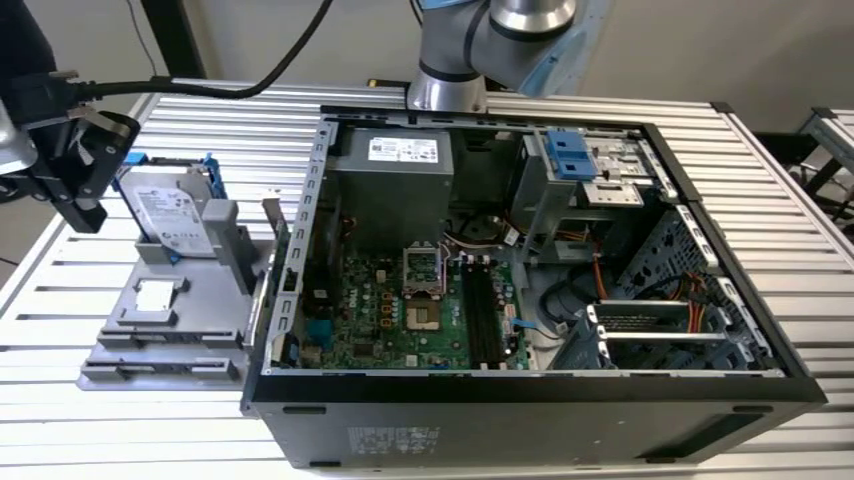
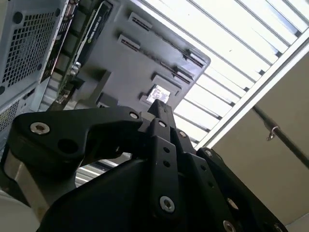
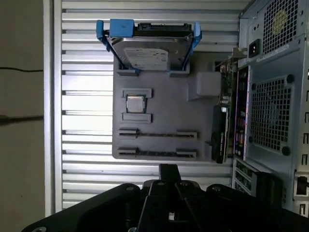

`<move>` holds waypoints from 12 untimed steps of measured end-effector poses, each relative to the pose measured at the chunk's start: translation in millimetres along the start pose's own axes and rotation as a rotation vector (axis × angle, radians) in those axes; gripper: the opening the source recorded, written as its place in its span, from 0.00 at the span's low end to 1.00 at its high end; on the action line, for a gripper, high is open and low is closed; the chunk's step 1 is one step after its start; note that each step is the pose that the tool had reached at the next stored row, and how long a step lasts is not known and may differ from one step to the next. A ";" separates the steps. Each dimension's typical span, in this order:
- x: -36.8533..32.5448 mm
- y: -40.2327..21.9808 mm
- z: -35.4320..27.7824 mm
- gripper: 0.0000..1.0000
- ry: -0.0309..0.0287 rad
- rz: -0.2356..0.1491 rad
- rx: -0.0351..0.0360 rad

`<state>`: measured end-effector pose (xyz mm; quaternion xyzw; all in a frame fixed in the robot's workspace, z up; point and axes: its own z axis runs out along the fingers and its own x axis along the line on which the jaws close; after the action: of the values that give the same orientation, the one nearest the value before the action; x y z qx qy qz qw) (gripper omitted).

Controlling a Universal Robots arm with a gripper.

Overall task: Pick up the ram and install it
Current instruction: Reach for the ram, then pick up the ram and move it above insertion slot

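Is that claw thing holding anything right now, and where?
Nothing. The gripper is shut and empty beside the grey tray, where the ram lies untouched in its slot.

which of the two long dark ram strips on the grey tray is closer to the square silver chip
the long dark ram strip next to the square silver chip; the other strip runs along the edge of the grey tray, farther from it
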<state>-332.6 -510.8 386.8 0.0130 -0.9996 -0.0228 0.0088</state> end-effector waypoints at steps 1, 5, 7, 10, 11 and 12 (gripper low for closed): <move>0.0 0.0 0.0 0.00 0.0008 -0.018 0.0003; 0.0 0.0 0.0 0.00 0.0041 -0.091 0.0015; 0.0 0.0 0.0 0.00 0.0058 -0.126 0.0021; 0.0 0.0 0.0 0.00 0.0084 -0.182 0.0031; 0.0 0.0 0.0 0.00 0.0092 -0.201 0.0034; 0.0 0.0 0.0 0.00 0.0100 -0.219 0.0037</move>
<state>-332.5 -510.8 386.8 0.1225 -0.9922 -0.0217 0.0112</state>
